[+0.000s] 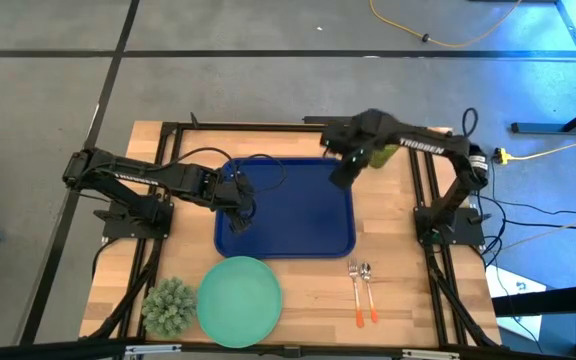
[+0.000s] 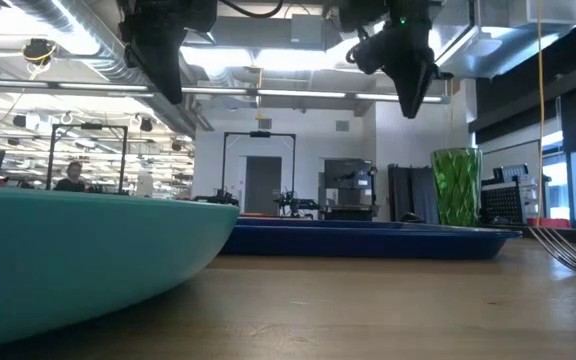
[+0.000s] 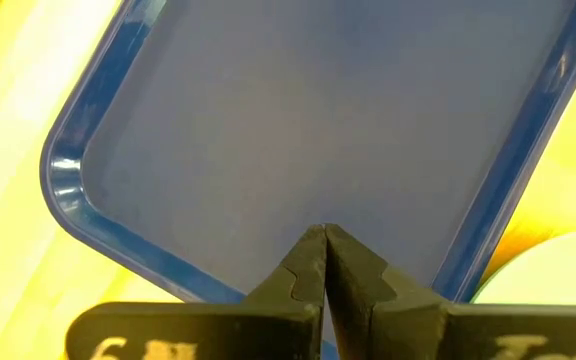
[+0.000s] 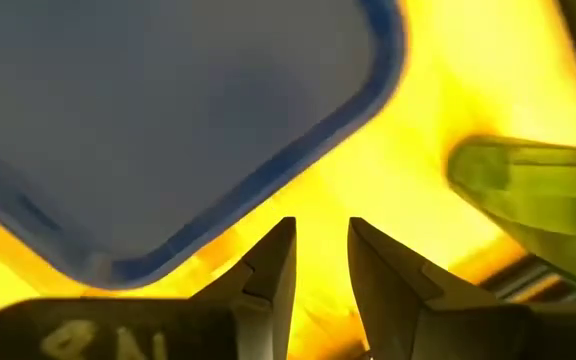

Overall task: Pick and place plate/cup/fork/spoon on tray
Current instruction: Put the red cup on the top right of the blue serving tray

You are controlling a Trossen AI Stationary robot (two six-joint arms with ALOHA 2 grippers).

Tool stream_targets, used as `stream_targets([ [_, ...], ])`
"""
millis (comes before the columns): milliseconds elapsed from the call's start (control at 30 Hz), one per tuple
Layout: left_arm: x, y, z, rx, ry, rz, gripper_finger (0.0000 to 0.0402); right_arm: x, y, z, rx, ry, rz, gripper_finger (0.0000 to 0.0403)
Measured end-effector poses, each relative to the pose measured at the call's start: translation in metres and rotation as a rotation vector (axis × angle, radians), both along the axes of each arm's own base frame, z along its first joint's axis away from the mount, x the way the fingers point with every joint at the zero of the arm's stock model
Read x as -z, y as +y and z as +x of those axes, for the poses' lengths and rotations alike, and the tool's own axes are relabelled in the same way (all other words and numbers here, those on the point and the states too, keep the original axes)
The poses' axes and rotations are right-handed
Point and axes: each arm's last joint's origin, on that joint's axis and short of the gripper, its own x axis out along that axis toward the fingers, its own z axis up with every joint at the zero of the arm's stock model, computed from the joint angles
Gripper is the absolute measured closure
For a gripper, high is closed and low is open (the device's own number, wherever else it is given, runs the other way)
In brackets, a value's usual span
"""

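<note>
Right pincer (image 4: 320, 262) apart, empty, above tray corner | translucent olive-green plastic cup (image 1: 382, 153) at 2 o'clock: light, slick; you'd grip mid-wall | left pincer (image 3: 325, 262) together.

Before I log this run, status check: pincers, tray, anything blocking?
Left pincer shut, above tray. Right pincer open, empty, near cup. Tray bare. Nothing blocking.
</note>
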Motion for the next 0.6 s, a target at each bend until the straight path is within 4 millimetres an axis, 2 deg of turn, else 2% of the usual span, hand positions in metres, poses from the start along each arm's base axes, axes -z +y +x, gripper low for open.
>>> stream_targets([
  [267,0.0,0.001,0.001,-0.016,-0.009,-0.007,0.0401,-0.005,-0.057,-0.033,0.207,0.08,-0.043,0.0307],
  [600,0.0,0.015,0.002,-0.114,-0.028,-0.03,0.0401,-0.004,-0.097,-0.062,0.344,0.095,-0.047,0.0307],
])
